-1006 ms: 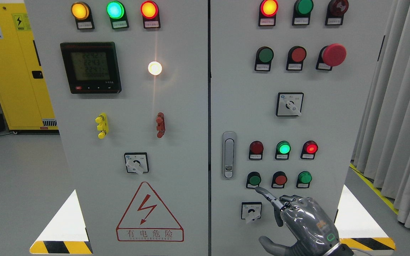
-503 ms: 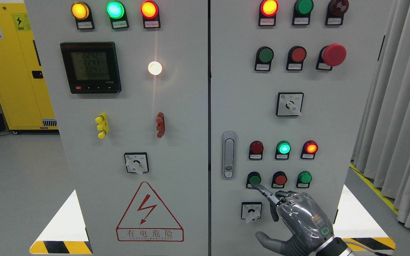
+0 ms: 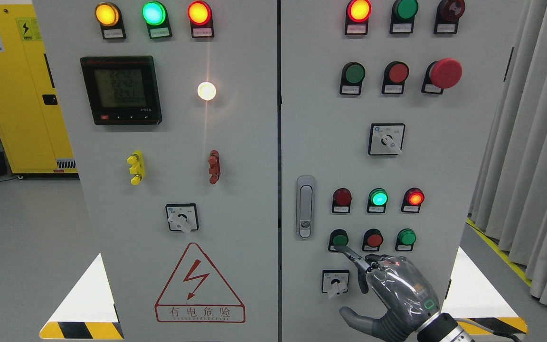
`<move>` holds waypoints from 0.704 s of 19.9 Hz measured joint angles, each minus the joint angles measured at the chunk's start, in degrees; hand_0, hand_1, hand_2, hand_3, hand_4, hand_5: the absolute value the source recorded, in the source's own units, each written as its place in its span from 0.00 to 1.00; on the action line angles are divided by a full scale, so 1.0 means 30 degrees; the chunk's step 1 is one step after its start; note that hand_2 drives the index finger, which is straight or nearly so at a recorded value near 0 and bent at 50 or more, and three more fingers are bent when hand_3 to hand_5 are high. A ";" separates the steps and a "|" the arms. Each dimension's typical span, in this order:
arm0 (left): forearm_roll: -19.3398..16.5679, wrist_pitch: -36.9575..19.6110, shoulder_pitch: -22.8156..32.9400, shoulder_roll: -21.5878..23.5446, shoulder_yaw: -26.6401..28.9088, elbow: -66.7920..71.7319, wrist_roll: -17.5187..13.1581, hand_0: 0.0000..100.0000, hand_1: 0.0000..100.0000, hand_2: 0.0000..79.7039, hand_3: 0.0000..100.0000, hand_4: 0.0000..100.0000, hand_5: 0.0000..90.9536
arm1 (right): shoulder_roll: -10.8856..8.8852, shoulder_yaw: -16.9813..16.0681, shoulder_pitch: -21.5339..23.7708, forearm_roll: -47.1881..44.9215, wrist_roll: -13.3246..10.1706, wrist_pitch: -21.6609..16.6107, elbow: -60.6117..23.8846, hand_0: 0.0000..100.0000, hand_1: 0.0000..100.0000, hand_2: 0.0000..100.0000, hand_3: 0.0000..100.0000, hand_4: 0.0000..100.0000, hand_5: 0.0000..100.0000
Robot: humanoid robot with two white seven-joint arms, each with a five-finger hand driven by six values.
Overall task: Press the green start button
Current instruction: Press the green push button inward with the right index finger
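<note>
Right hand [image 3: 387,294] seen low right, index fingertip [image 3: 339,248] extended onto green start button [image 3: 338,239], other fingers curled, nothing gripped. Straight, centred push judged best; neighbouring red button [image 3: 373,239] avoided.

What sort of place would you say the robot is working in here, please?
Probably an industrial electrical room or a training lab. A grey control cabinet carries indicator lamps, push buttons, a digital meter and a red high-voltage warning triangle. A yellow safety cabinet stands behind. The right hand points at a green button.
</note>
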 measured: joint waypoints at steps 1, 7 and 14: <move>0.0000 0.0000 0.0000 0.0000 0.0000 0.0000 0.0000 0.12 0.56 0.00 0.00 0.00 0.00 | -0.0003 0.0007 -0.0035 -0.0016 -0.0009 0.0086 0.0069 0.24 0.64 0.00 0.78 0.65 0.65; 0.0000 -0.0001 0.0000 -0.0002 0.0000 0.0000 0.0000 0.12 0.56 0.00 0.00 0.00 0.00 | -0.0014 0.0047 -0.0257 -0.0088 -0.0040 0.0287 0.0350 0.25 0.64 0.00 0.78 0.65 0.65; 0.0000 0.0000 0.0000 -0.0001 -0.0001 0.0000 0.0000 0.12 0.56 0.00 0.00 0.00 0.00 | -0.0036 0.0076 -0.0385 -0.0115 -0.0057 0.0356 0.0618 0.25 0.64 0.00 0.78 0.66 0.65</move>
